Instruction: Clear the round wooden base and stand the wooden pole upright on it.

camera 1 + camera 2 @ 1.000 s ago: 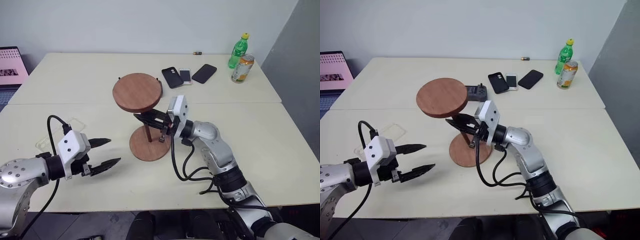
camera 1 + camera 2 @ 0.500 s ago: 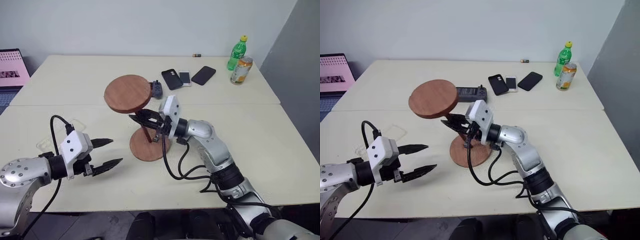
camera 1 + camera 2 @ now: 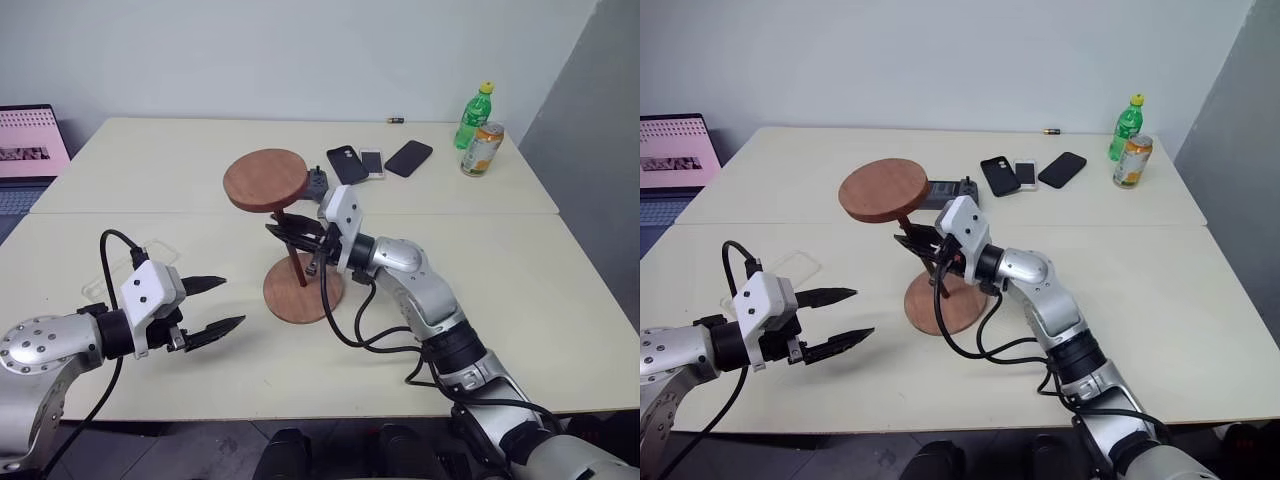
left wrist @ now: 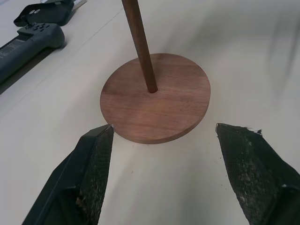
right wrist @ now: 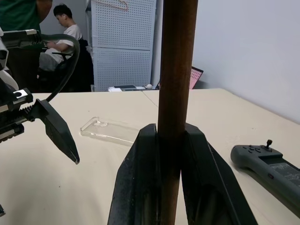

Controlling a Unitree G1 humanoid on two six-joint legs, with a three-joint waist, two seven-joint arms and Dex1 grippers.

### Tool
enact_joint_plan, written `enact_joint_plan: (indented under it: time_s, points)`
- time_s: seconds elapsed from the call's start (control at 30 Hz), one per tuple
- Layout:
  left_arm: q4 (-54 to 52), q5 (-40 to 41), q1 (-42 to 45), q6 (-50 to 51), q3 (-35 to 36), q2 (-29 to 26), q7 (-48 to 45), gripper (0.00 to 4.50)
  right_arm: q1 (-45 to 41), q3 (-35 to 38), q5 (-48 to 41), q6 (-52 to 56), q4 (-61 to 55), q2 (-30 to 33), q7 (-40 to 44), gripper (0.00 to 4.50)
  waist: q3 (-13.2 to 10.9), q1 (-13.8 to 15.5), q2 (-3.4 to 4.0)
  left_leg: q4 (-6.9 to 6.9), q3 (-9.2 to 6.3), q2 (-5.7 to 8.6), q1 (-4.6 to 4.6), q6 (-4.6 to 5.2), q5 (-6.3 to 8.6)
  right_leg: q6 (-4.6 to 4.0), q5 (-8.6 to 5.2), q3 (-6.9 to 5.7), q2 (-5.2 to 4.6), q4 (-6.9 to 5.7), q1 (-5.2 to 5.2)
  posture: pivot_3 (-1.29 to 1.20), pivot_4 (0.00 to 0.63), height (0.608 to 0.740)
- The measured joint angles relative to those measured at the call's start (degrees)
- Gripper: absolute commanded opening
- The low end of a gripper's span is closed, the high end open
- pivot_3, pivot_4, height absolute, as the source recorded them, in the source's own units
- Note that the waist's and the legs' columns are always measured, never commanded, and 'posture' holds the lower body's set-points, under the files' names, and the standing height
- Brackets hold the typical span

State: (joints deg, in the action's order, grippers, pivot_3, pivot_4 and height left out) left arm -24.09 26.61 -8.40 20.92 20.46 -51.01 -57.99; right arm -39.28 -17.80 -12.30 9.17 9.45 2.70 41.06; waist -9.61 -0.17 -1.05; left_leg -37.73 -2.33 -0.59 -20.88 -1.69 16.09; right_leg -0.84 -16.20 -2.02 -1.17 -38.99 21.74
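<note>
- Two head views: right gripper clamps the wooden pole, its foot on the round wooden base. I judge it top-heavy; release may topple it.
- Left wrist view: left gripper open beside the base; a nudge would shift it.
- Right wrist view: fingers pinch the pole; opening crookedly could tip it.

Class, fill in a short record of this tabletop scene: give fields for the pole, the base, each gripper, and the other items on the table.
pole: wooden pole upright, disc end up, lower end on the base
base: round wooden base flat on the table, nothing else on it
right gripper: right gripper shut on the pole's rod
left gripper: left gripper open, holding nothing, apart from the base
far side: three phones, green bottle, can, grey remote
near left: clear phone case
</note>
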Motion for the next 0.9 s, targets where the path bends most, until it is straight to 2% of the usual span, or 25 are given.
enact_joint_plan:
  time_s: [0.9]
  points:
    - [0.00, 0.06, 1.36, 2.36, -0.27, -0.01, -0.01, 3.62, 1.71, -0.26, -0.89, 8.27, -6.98, 2.44, -1.06, 0.23, 0.44, 0.10, 0.13, 0.44, 0.00, 0.02, 0.02, 0.00, 0.00, 0.21, -0.18, 0.00, -0.03, 0.26, 0.03, 0.00, 0.150, 0.740]
